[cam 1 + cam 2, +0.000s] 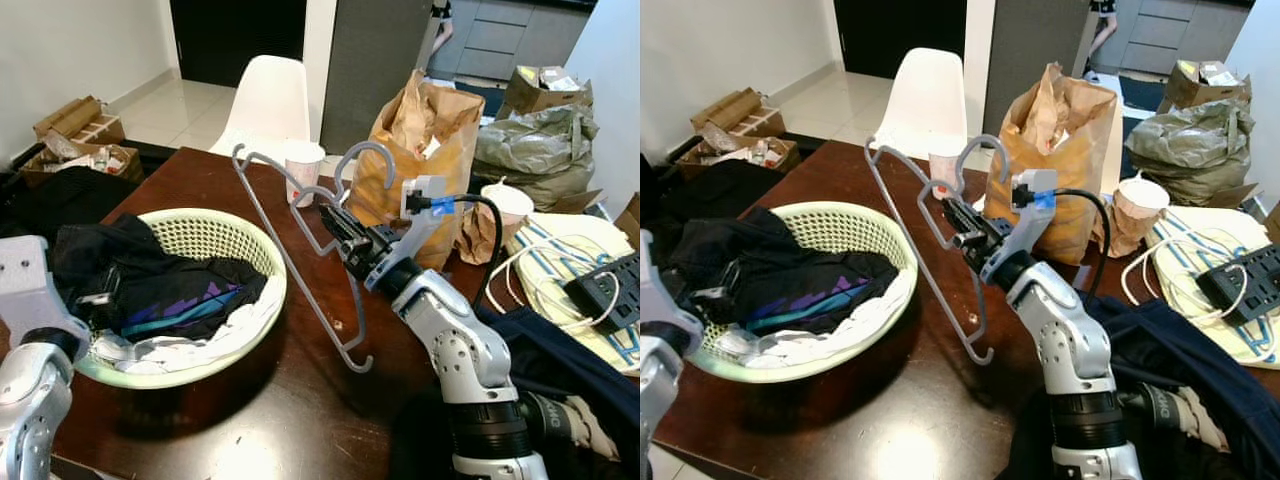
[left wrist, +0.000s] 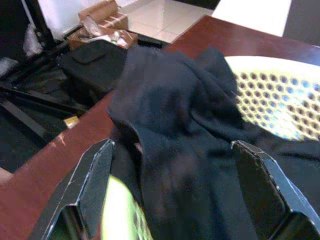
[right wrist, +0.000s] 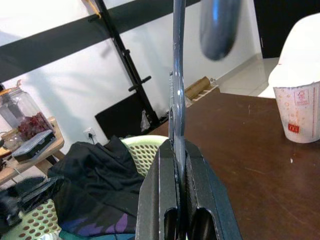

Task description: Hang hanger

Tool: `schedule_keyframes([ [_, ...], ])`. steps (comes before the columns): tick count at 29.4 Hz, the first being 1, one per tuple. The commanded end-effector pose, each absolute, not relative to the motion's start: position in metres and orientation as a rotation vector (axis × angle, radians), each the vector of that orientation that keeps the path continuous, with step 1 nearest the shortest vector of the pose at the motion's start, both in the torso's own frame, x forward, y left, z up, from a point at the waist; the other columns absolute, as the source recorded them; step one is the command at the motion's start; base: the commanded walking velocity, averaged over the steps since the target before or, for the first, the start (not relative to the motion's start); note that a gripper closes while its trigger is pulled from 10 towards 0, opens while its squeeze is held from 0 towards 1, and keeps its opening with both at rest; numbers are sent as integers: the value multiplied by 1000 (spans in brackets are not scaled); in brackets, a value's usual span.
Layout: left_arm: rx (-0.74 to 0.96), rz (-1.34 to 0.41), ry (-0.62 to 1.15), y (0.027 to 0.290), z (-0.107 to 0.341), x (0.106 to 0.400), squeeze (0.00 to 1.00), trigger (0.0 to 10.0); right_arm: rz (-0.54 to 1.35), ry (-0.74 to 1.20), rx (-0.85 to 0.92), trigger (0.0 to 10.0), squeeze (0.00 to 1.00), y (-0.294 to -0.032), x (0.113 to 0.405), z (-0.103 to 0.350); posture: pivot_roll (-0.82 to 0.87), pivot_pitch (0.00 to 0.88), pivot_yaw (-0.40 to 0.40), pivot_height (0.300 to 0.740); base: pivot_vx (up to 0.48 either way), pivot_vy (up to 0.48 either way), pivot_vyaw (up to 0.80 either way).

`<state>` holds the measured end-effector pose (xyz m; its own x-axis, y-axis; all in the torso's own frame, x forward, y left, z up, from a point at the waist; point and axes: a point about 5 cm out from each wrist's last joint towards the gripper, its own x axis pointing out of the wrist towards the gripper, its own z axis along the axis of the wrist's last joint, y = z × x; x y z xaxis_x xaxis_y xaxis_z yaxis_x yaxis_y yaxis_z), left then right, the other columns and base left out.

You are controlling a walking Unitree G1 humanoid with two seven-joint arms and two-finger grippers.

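At frame centre, our right gripper (image 1: 322, 212) clamped the grey hanger (image 1: 300, 262) tight; our left gripper (image 2: 172, 192) gaped wide over black clothing (image 2: 170, 125).

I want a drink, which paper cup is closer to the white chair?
The cup behind the hanger, standing at the table's far edge by the chair. The other cup sits right of the brown bag.

Hanger (image 3: 177, 75): blurred hook, top cut off in my right wrist view.
Basket (image 1: 225, 235): near-left rim hidden by my left arm (image 1: 30, 340).
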<state>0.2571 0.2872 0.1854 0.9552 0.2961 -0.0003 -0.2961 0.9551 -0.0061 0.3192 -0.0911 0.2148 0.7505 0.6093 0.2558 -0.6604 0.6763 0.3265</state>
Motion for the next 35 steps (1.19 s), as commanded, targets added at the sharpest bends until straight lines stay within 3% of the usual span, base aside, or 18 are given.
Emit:
schedule_keyframes([
  [1,17,308,11,295,184,260,0,10000,706,-130,404,10000,0,-93,316,214,-31,90,-61,740,0,0,0],
  [21,15,254,45,288,180,277,0,10000,686,-128,378,10000,0,-97,317,213,-44,93,-64,740,0,0,0],
  [23,8,237,64,286,176,278,0,392,681,-128,374,10000,0,-97,317,213,-42,94,-63,740,0,0,0],
  [35,9,215,95,285,174,280,0,0,662,-129,367,10000,0,-98,318,213,-41,94,-61,740,0,0,0],
])
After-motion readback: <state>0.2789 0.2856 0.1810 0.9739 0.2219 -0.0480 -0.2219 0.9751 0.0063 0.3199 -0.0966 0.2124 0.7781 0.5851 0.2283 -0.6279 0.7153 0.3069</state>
